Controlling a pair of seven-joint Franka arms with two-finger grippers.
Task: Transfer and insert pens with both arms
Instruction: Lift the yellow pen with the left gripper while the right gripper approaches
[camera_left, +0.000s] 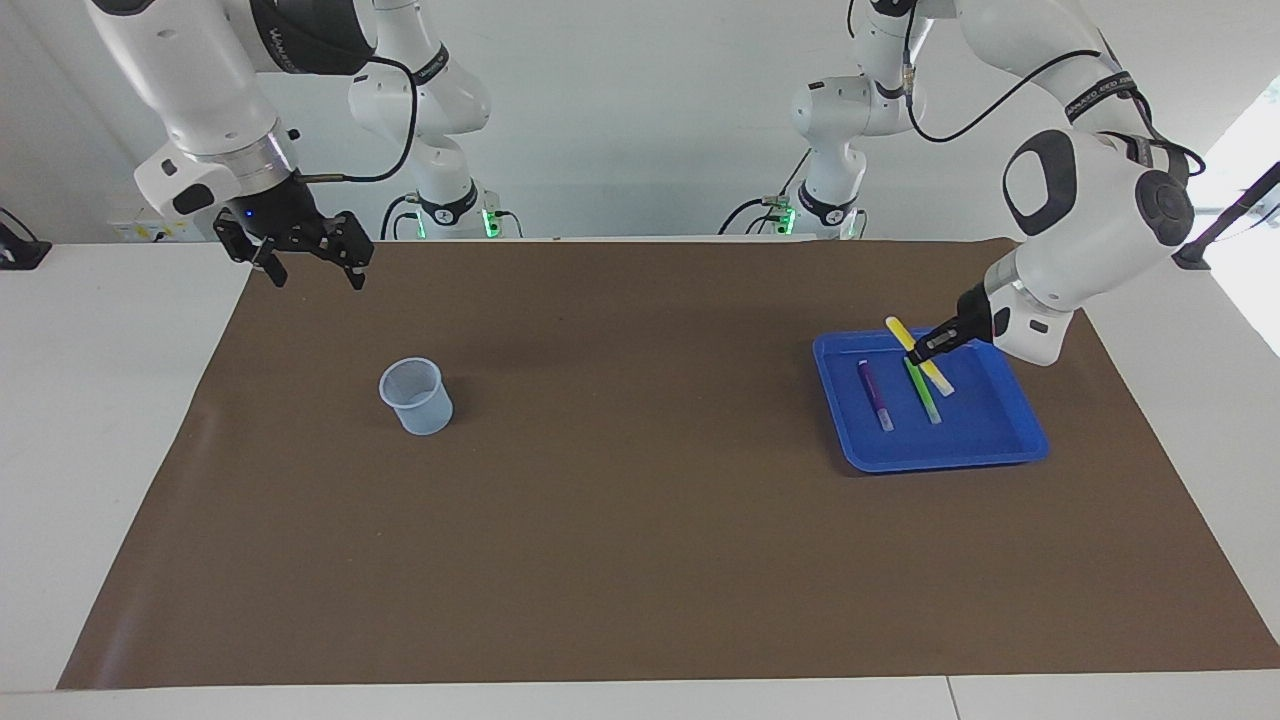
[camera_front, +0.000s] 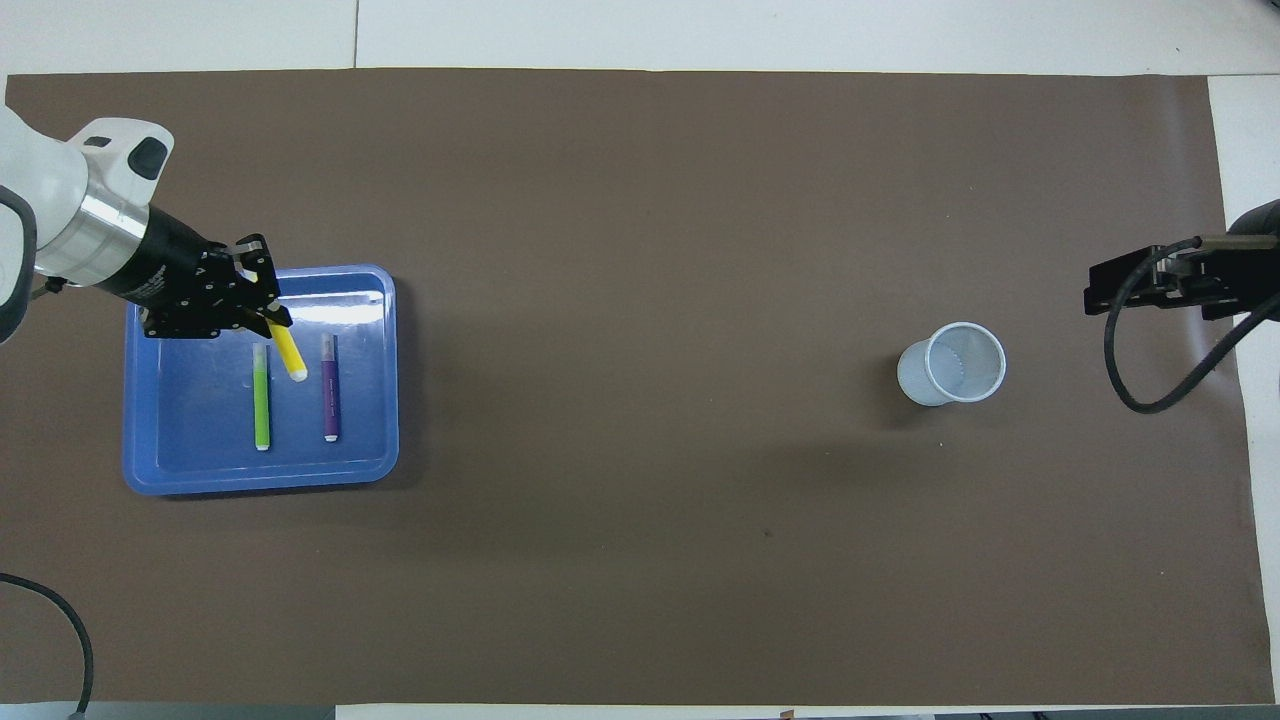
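Note:
My left gripper (camera_left: 922, 352) is shut on the yellow pen (camera_left: 941, 381) and holds it tilted over the blue tray (camera_left: 940, 462), whitish end lowest. The gripper (camera_front: 268, 315) and the yellow pen (camera_front: 290, 358) also show in the overhead view. The green pen (camera_left: 925, 397) (camera_front: 261, 395) and the purple pen (camera_left: 874, 395) (camera_front: 330, 388) lie flat in the tray (camera_front: 260, 480), side by side. My right gripper (camera_left: 312, 262) (camera_front: 1150, 285) waits open and empty in the air over the mat's edge at the right arm's end.
A pale blue plastic cup (camera_left: 417, 396) (camera_front: 952, 364) stands upright on the brown mat (camera_left: 640, 560) toward the right arm's end. Two smaller white arms with green lights (camera_left: 455, 205) stand at the robots' edge of the table.

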